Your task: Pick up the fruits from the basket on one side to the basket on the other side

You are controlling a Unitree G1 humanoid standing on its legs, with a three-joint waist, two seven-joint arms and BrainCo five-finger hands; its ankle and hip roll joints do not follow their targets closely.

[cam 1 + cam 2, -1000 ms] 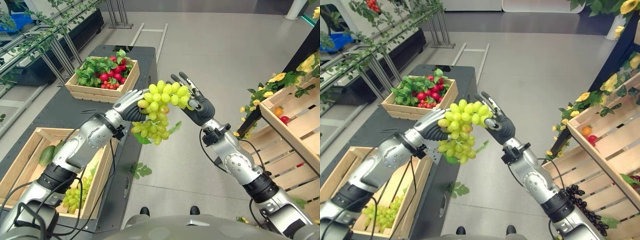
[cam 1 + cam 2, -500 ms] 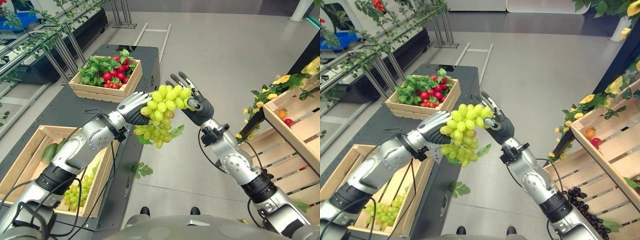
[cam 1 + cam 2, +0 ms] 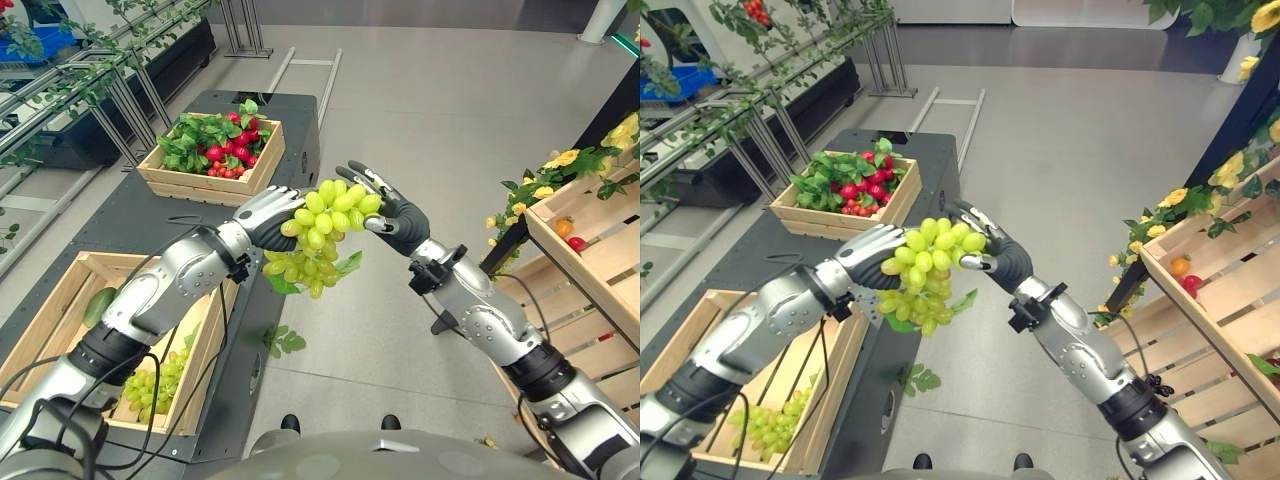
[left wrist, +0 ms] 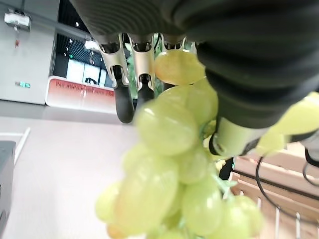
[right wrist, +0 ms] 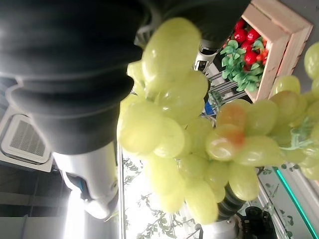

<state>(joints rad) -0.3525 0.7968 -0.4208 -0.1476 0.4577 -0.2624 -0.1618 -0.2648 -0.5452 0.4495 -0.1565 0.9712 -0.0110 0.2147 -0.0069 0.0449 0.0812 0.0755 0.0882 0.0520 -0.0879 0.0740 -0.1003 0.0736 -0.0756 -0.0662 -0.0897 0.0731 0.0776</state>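
Observation:
A bunch of green grapes [image 3: 320, 235] with a leaf hangs in mid-air between both hands, over the floor beside the dark platform. My left hand [image 3: 262, 212] grips its left side with curled fingers. My right hand [image 3: 402, 218] comes from the right, its fingers open behind the top of the bunch and its thumb beneath. In the left wrist view the grapes [image 4: 174, 164] hang under my fingers [image 4: 123, 99]. The right wrist view has the grapes [image 5: 189, 144] in front of the open hand. A wooden crate [image 3: 205, 340] at lower left holds more grapes [image 3: 150, 385] and a green fruit [image 3: 97, 305].
A second crate [image 3: 160, 182] of red fruit and leaves stands farther back on the dark platform [image 3: 140, 225]. Slanted wooden shelves [image 3: 590, 250] with an orange and a red fruit rise at the right, edged with yellow flowers. A loose leaf [image 3: 282, 340] lies on the floor.
My right hand, its fingers still open, has moved in against the bunch. The bunch sits slightly lower, and the left hand keeps its hold.

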